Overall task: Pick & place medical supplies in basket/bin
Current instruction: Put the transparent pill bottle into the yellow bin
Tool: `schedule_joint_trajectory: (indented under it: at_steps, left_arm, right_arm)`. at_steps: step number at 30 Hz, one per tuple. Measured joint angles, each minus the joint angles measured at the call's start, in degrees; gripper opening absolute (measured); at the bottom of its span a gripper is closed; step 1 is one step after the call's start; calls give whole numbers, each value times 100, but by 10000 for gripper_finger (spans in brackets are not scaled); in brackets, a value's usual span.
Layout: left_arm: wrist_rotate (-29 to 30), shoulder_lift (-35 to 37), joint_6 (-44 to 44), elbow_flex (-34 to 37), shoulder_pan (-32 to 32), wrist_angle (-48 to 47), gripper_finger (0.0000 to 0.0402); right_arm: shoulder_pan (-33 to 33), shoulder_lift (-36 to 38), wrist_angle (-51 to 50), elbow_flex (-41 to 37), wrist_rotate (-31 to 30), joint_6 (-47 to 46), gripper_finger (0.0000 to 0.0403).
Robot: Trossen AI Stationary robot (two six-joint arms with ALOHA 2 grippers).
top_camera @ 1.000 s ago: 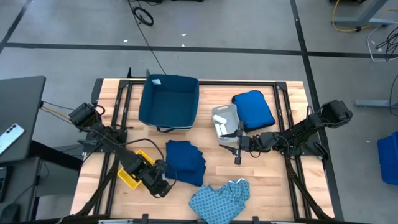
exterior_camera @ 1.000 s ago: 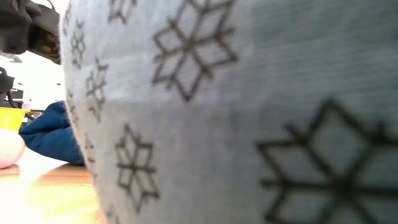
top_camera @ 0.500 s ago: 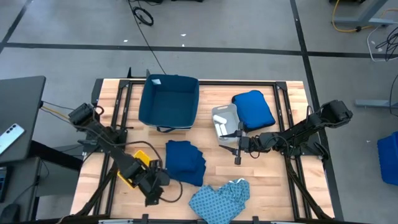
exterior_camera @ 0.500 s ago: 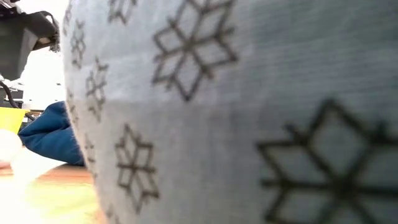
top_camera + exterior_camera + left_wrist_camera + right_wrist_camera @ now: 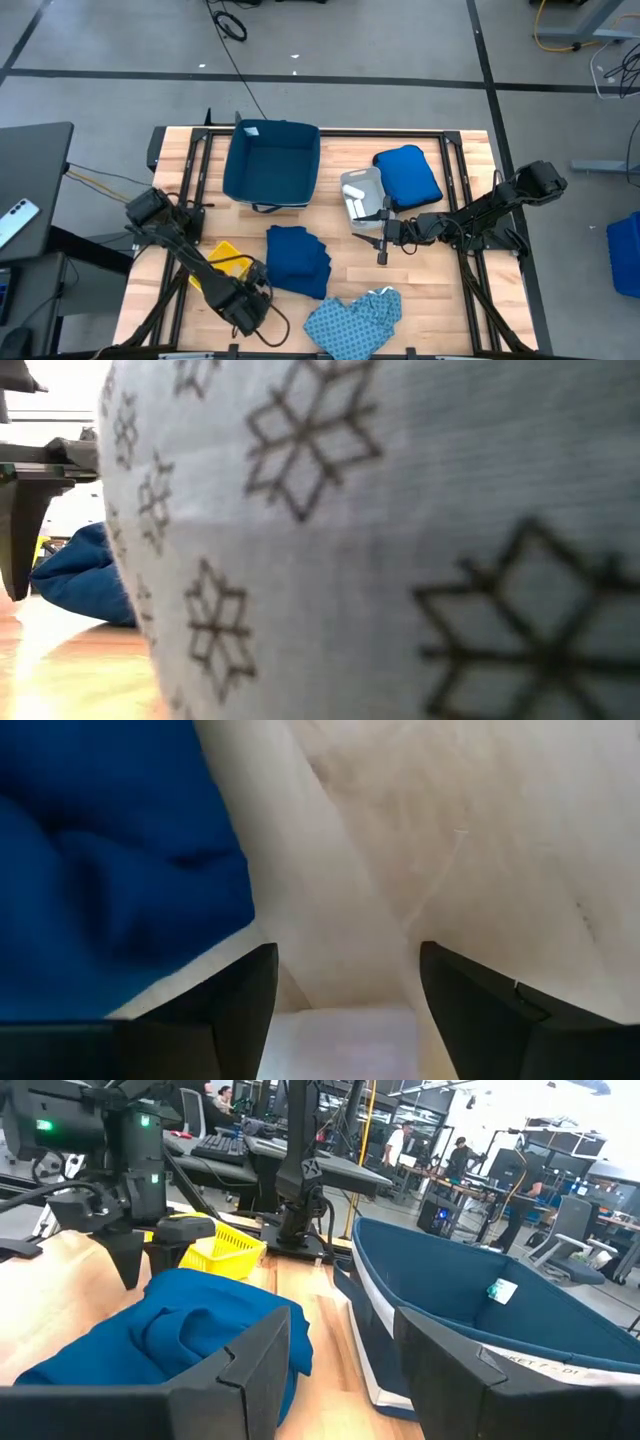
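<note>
Wooden tabletop [image 5: 440, 300]: left gripper [image 5: 247, 306], jaws apart, hovers beside the navy garment [image 5: 298, 258], next descending to grasp; right gripper [image 5: 381, 243], jaws apart, waits

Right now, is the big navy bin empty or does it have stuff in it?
Empty: the navy bin has only a small pale tag on its inner wall; nothing else shows inside.

bare wood beside navy garment [image 5: 298, 260]; yellow tray [image 5: 222, 268] crowds left gripper [image 5: 250, 308].
</note>
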State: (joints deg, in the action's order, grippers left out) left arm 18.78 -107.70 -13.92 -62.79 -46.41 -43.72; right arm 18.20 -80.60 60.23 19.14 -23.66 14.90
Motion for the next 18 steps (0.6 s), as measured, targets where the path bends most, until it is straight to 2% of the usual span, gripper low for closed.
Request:
schedule_joint_trajectory:
  at_steps: [4,9,14,18]
  left_arm:
    - [66,-58,415,-10,-5,-62,252]
    - [327,-8,230,-150,-1,-341,252]
    - [731,57,-1073,-511,15,-441,252]
    - [463,45,-2599,-737,176,-564,252]
  right_arm:
    - [0,0,-5,0,0,0,188]
    - [0,0,-8,0,-2,0,188]
    - [0,0,-31,0,-14,-2,188]
    - [0,0,-47,0,-19,-2,188]
